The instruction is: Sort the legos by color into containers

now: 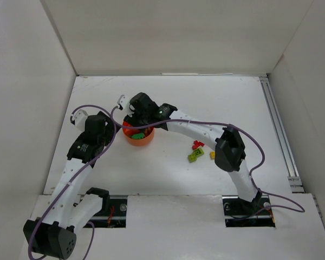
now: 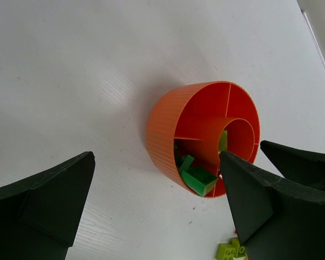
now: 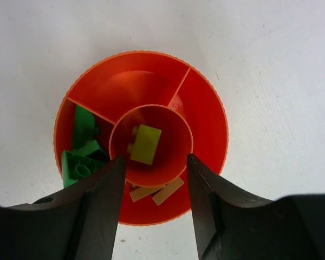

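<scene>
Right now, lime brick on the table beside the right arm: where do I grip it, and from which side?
Come straight down from above and pinch the lime brick across its two long side walls. It seems to lie flat and skewed, so rotate to match. The red brick and yellow brick lie close; open narrowly.

The bowl [image 1: 139, 142] is set near the middle of the table [image 1: 206, 97], with 1 brick [image 3: 146, 143] in its central cup [image 3: 169, 125], several bricks [image 3: 82, 130] and 2 more [image 3: 154, 192] in the outer ring, and at least 4 loose bricks [image 1: 193, 156] scattered to its right.
</scene>
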`<state>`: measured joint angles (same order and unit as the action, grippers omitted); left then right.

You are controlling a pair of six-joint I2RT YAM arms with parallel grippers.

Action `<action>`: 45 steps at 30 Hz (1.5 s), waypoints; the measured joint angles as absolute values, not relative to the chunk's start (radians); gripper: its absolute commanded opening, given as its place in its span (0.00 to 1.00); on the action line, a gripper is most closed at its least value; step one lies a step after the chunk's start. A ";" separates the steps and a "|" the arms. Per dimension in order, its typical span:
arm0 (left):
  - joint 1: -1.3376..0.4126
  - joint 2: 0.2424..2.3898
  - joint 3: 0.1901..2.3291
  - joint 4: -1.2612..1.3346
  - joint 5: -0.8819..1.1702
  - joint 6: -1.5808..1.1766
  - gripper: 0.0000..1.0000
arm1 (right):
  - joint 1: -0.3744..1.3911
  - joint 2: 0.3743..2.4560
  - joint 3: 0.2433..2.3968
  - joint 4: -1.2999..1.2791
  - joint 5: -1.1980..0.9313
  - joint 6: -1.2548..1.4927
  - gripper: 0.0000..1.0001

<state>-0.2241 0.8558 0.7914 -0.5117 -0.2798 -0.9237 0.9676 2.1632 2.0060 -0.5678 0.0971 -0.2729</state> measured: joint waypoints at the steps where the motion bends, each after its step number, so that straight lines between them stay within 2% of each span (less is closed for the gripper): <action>1: -0.224 0.856 0.791 -0.512 -0.280 -0.922 1.00 | 0.968 2.157 2.003 -0.568 0.097 -0.273 0.54; 8: -0.224 0.855 0.791 -0.501 -0.266 -0.905 1.00 | 0.967 2.104 1.998 -0.568 0.115 -0.261 0.56; 11: -0.224 0.855 0.791 -0.495 -0.248 -0.886 1.00 | 0.957 2.047 1.976 -0.561 0.133 -0.231 0.63; 12: -0.224 0.855 0.791 -0.491 -0.239 -0.874 1.00 | 0.949 2.020 1.959 -0.558 0.132 -0.215 0.69; 15: -0.225 0.855 0.792 -0.468 -0.197 -0.833 1.00 | 0.904 1.929 1.890 -0.533 0.117 -0.159 0.69; 18: -0.253 0.863 0.802 -0.439 -0.142 -0.775 1.00 | 0.813 1.801 1.744 -0.490 0.099 -0.091 0.75; 19: -0.274 0.876 0.813 -0.435 -0.129 -0.757 1.00 | 0.778 1.752 1.684 -0.482 0.096 -0.067 0.81; 24: -0.584 1.023 0.925 -0.394 -0.116 -0.624 1.00 | 0.596 1.508 1.393 -0.480 0.141 0.039 0.85; 25: -0.672 1.061 0.949 -0.378 -0.116 -0.586 1.00 | 0.563 1.458 1.341 -0.487 0.148 0.056 0.90; 30: -1.009 1.221 0.976 -0.241 -0.066 -0.374 1.00 | 0.396 1.245 1.180 -0.545 0.168 0.120 0.93; 38: -1.049 1.443 0.929 -0.048 0.035 -0.116 0.98 | 0.115 1.055 1.096 -0.654 0.143 0.138 0.94; 45: -1.050 1.711 1.022 -0.008 0.049 -0.028 0.90 | 0.060 1.036 1.066 -0.691 0.095 0.119 0.94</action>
<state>-1.0504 1.7107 1.0222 -0.0078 0.0490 -0.0284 0.0597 1.0363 1.0664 -0.6914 0.0948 0.1192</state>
